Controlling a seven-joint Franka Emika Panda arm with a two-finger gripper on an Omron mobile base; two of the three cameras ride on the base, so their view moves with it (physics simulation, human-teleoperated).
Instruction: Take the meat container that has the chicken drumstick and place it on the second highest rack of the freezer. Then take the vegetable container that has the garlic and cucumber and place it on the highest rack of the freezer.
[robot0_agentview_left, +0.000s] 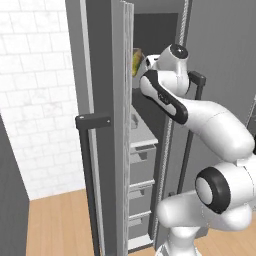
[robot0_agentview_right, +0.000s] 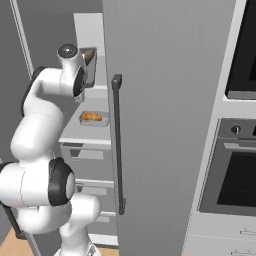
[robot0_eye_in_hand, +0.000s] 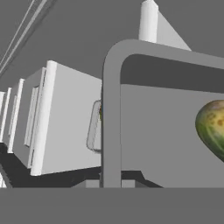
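The arm reaches up into the open freezer, its hand at the level of the upper shelves. In the hand view a grey vegetable container stands right against the camera, its rounded rim running up and across the picture and its flat floor turned toward the lens, so the tray is tipped steeply relative to the hand. The rim meets the bottom of that picture exactly where the pincer sits, and the dark fingertips barely show on either side of it. The pincer is pressed nearly together, pinching the rim of the vegetable container.

Inside the tray, at the right edge of the hand view, lies the rounded end of the yellowish-green mottled cucumber, off to one side of the pincer and apart from it. The garlic cannot be made out.

In the right base view the same tray shows as a grey box just beside the arm's wrist, above the highest rack. In the left base view a sliver of it, with a yellow-green patch, peeks from behind the door edge next to the wrist.

One shelf lower, the meat container sits flat with the orange-brown chicken drumstick in it, well below the hand. Light-grey drawers fill the space beneath.
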